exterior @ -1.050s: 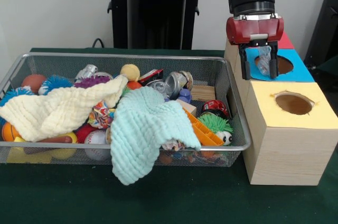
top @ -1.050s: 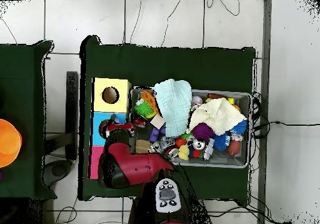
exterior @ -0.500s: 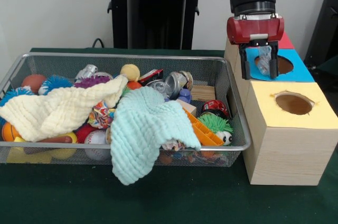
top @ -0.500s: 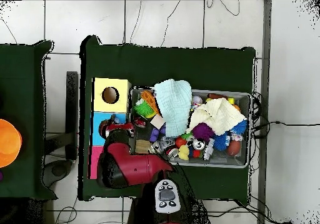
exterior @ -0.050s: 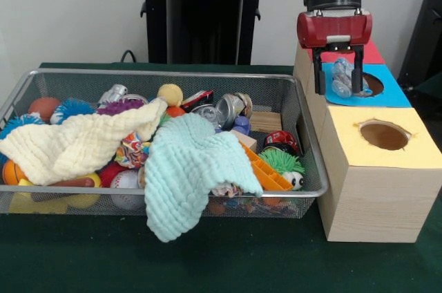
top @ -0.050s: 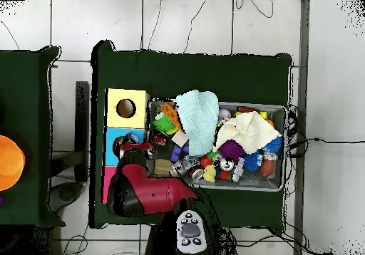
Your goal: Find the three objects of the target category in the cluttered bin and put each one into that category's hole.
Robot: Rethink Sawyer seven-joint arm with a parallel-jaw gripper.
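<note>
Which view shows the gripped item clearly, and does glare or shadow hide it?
Front view: even light, no strong glare; the clear crumpled item in the gripper reads well against the blue box top. Overhead view: the arm covers the item and most of the blue top.

No legible text, labels, brands or numbers on anything in either view; can printing too blurred to read.
</note>
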